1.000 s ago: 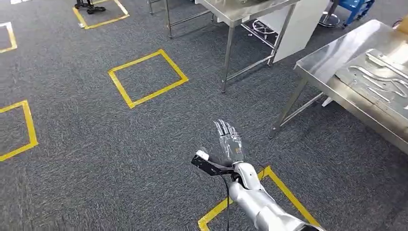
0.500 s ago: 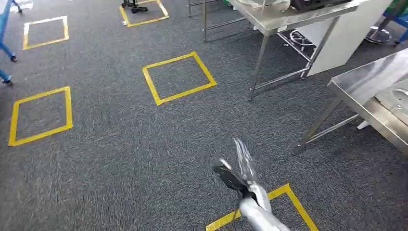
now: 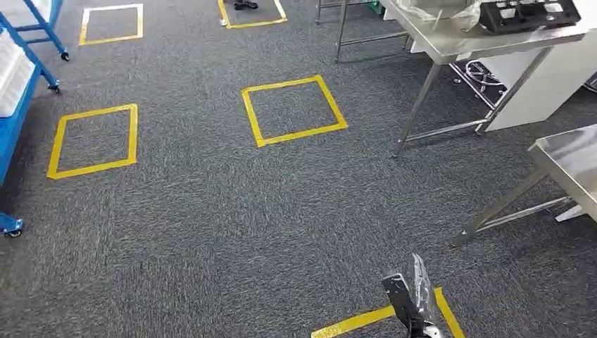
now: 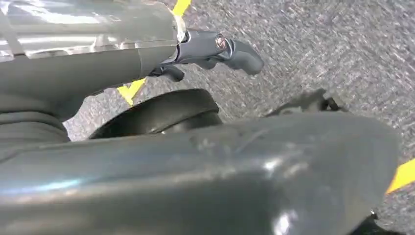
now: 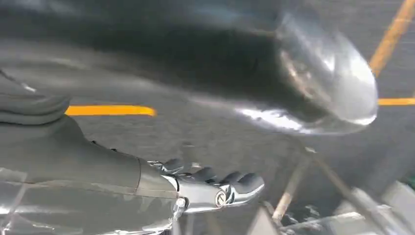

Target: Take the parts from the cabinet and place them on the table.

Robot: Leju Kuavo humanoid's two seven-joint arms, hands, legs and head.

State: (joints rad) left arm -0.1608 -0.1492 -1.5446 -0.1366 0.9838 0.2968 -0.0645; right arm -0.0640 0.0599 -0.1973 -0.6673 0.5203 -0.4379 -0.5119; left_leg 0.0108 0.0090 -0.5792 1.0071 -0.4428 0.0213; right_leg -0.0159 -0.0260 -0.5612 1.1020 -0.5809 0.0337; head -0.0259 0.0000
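Our right hand [image 3: 417,296] hangs low over grey, flecked carpet [image 3: 211,225], fingers straight and close together, holding nothing. Our left hand [image 4: 215,49] hangs over the same carpet, fingers extended, nothing in them. We see no parts. Yellow tape squares [image 3: 294,110] mark the floor. A steel table [image 3: 450,42] carries crumpled clear plastic and a black tray [image 3: 535,14]; a second steel table [image 3: 570,158] stands near. A blue cart [image 3: 17,77] is at left.

Yellow tape squares [image 3: 293,110] mark grey carpet [image 3: 211,225], perhaps a blue cart [image 3: 17,84] alongside.
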